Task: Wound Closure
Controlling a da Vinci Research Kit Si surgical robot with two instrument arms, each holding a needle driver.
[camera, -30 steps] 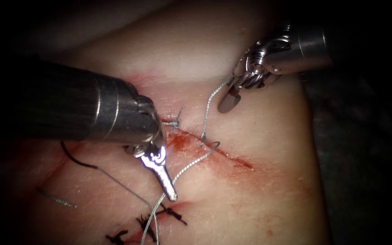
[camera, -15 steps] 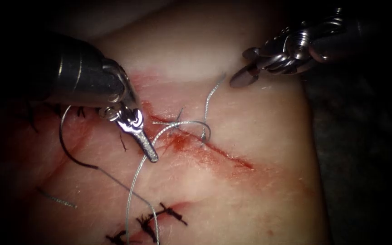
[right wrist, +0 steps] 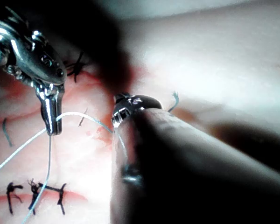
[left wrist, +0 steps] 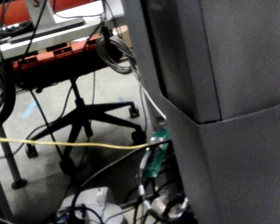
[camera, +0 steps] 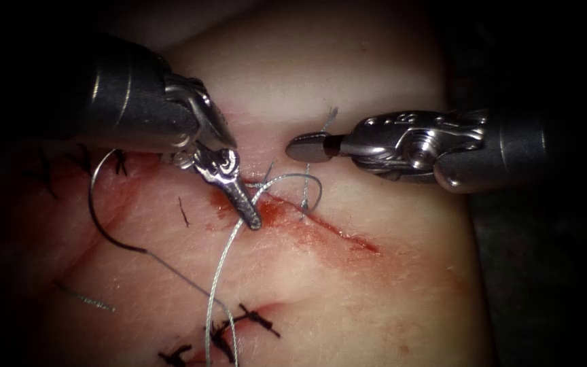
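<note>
The tissue (camera: 388, 299) carries a red cut (camera: 338, 234) running down to the right. My left tool (camera: 251, 219) comes in from the upper left, its jaws shut on the grey thread (camera: 222, 272), as the right wrist view also shows (right wrist: 51, 127). From there the thread loops (camera: 297, 177) over the cut and enters the tissue just right of it. My right tool (camera: 301, 147) lies level above the loop with shut jaws. The thread's short tail (camera: 330, 117) passes behind them; no grip on it shows. The dark curved needle (camera: 96, 217) lies free on the tissue left of the cut.
A finished knot with short ends (camera: 264, 180) sits at the cut's upper end. Dark stitches (camera: 249, 321) close an older cut near the front, and others show at the left (camera: 49, 173). A loose piece of grey thread (camera: 84, 299) lies at the lower left. Red fluid stains the cut's edges.
The left tool has risen from near the dark stitches to the cut's upper end, carrying the thread. The right tool's open jaws left the tail, shut, then came back level over it.
</note>
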